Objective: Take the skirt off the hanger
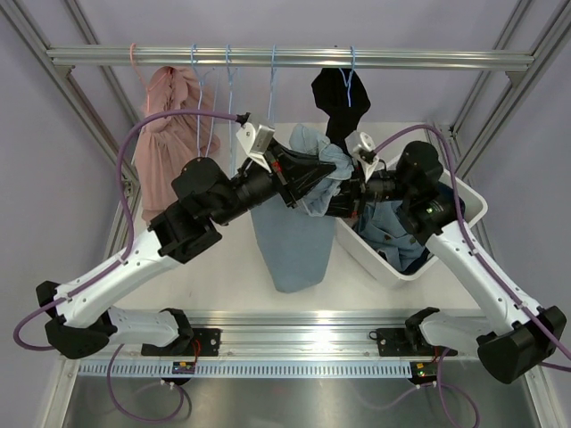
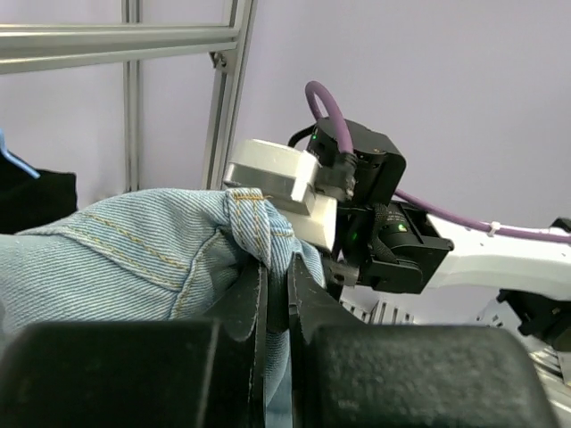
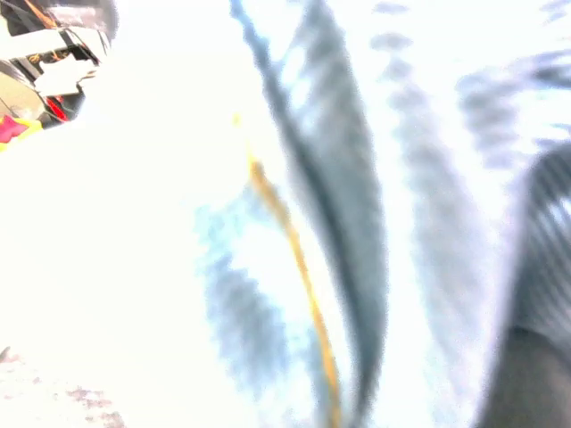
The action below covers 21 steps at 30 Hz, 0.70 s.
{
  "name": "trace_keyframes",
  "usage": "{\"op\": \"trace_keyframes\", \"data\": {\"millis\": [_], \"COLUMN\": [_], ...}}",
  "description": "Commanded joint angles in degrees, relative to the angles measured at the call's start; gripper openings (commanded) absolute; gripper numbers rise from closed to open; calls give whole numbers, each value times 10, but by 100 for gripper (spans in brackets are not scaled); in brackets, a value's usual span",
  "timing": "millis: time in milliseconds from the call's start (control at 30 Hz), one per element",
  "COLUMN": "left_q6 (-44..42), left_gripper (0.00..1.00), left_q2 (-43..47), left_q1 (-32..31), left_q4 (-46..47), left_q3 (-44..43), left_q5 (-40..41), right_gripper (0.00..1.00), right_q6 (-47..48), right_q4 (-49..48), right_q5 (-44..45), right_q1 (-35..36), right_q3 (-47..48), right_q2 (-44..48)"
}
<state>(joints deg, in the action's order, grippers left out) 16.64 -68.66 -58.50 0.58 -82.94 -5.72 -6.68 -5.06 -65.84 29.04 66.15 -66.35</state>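
Skirt [image 1: 290, 241]: denim, long axis hung vertical. Waistband [image 2: 245, 209] pinched by closed left fingers [image 2: 308, 308]. Right fingers [image 1: 339, 207] placed just opposite; state could not be told.

The skirt [image 1: 290, 241] is pale blue denim with tan stitching, waistband bunched high, body hanging straight down. A thin blue hanger [image 1: 272, 82] hooks the rail [image 1: 285, 57] above it.

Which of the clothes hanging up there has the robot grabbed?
The light-blue denim skirt in the middle: the left gripper is pinched shut on its waistband. The pink garment hangs left of it, the black garment right.
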Motion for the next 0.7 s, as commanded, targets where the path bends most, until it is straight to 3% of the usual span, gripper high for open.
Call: {"op": "trace_keyframes", "data": {"millis": [0,67,100,167,200,233,333,533,567,667], "left_q6": [10,8,1,-10,-16,-34,-62,-101,-101,-92], "left_gripper": [8,29,50,68,82,87,99,99,99,99], "left_q2": [7,5,5,8,13,16,39,105,125,173], "left_q1": [-10,-9,-9,-10,-9,-9,-9,-8,-8,-7], "left_q4": [101,83,74,50,42,31,-17,-138,-162,-182], "left_q3": [-35,-43,-45,-45,-43,-43,-29,14,31,85], "left_q5": [-18,-14,-8,4,6,8,30,142,153,178], "right_gripper": [0,0,0,0,0,0,0,0,0,0], "right_q6": [-68,-25,2,93,118,135,177,216,201,190], "right_q4": [-24,66,110,241,277,309,401,506,512,516], "right_q5": [-40,-40,-39,-18,-11,-7,19,133,146,94], "right_q1": [-56,-87,-117,-143,-171,-188,-260,-396,-444,-558], "right_q3": [38,59,91,126,159,174,227,281,282,264], "right_q2": [35,53,59,75,82,87,108,108,102,50]}}
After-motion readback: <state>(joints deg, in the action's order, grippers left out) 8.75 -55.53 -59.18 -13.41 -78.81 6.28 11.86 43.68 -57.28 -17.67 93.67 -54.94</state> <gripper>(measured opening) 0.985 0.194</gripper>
